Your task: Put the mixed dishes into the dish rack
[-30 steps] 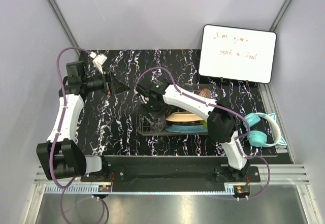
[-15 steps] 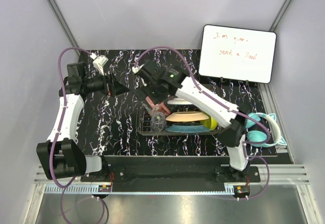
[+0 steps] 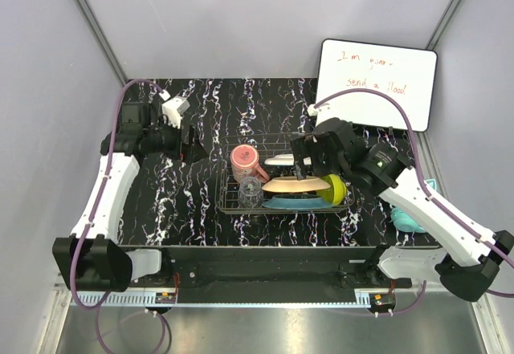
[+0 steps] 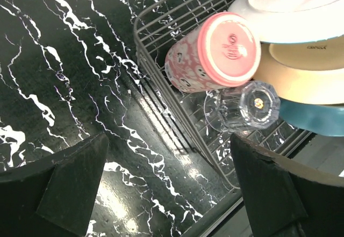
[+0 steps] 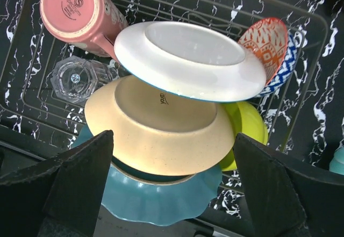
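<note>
The dark wire dish rack [image 3: 227, 207] holds all the dishes. The pink mug [image 3: 244, 161] and the clear glass [image 3: 250, 193] lie at its left end. The white plate [image 3: 281, 160], peach plate [image 3: 287, 185] and teal plate [image 3: 287, 203] overlap in the middle, with the lime-green bowl [image 3: 336, 189] on the right. The right wrist view shows the red-white patterned bowl [image 5: 266, 41] behind the white plate [image 5: 188, 59]. My right gripper [image 3: 303, 160] is open and empty above the rack's right half. My left gripper [image 3: 193, 139] is open and empty over the table, left of the rack.
A whiteboard [image 3: 376, 83] with red writing stands at the back right. Teal headphones [image 3: 409, 217] lie right of the rack, partly under the right arm. The left wrist view shows the rack's left end [image 4: 141, 49] and the table's edge below it.
My right gripper has risen from the rack's left end and swung right, leaving the pink mug lying in the rack. My left gripper has shifted slightly down.
</note>
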Motion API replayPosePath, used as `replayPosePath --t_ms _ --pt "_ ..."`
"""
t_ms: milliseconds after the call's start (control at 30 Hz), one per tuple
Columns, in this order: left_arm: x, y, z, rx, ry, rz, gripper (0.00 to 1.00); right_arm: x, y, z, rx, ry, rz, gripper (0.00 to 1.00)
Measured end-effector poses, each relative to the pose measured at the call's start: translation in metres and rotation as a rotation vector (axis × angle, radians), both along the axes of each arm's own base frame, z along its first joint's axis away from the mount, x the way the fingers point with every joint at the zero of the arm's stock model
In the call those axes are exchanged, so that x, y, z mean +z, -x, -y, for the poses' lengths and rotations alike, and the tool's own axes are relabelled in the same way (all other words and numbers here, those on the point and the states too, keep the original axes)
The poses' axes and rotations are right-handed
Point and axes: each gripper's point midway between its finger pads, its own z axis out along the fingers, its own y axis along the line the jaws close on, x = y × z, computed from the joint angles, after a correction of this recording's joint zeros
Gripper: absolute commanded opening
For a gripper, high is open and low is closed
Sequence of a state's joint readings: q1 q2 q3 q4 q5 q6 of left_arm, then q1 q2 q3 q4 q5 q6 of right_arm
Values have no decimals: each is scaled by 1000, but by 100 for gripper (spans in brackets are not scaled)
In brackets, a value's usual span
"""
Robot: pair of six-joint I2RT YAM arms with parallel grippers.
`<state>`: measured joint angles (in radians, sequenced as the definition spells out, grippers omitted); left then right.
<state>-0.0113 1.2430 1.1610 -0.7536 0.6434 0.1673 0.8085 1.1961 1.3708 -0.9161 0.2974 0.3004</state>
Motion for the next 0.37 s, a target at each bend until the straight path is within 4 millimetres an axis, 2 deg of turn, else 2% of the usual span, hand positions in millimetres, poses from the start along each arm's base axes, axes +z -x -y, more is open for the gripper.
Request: replayPosePath --t_ms 133,367 --pt "11 7 1 22 -18 31 99 -9 3 -1 -25 -24 -22 100" --pt "20 12 1 58 -35 55 99 -4 -1 -6 -37 -57 -9 100"
